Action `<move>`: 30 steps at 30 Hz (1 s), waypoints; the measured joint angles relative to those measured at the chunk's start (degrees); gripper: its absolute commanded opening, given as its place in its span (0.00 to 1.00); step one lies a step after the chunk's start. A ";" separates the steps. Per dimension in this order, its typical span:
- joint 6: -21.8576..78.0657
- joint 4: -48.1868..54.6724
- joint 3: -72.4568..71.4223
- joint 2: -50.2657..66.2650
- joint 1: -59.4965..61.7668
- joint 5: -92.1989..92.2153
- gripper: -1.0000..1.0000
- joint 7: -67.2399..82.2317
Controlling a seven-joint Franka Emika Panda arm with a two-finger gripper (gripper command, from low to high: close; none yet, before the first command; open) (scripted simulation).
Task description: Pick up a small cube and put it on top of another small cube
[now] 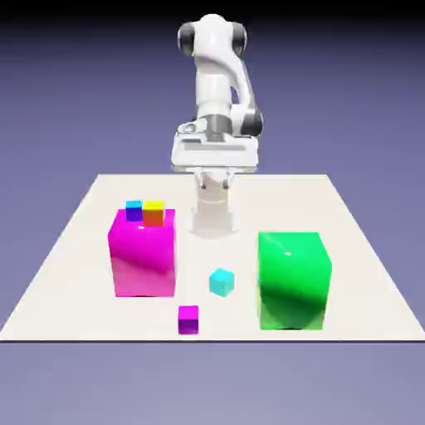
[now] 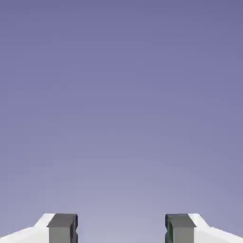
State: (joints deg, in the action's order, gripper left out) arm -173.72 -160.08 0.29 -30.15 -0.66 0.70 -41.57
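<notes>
Clock spots on my white table
Big pink block (image 1: 143, 257) at nine; tiny purple cube (image 1: 188, 320) at six, by the front edge; my gripper (image 1: 215, 181) up high, wide apart, holding nothing; tiny light-blue cube (image 1: 222, 282) near five, green block (image 1: 292, 282) at four.

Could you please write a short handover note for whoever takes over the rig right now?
Gripper: open, nothing between the fingertips, raised above the table by the arm's base.
Small magenta cube: on the table near the exterior view's bottom edge, between the large magenta cube and the large green cube.
Small cyan cube: on the table, farther back and slightly to the exterior view's right.
Done: no stacking yet.
Left: grasp one small cube, set it on the other, release.
</notes>
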 measured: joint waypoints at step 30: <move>-2.82 21.51 -0.50 58.34 5.51 15.78 0.00 19.17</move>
State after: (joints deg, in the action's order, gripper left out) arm -176.54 -138.57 -0.21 28.19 4.85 16.47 -22.40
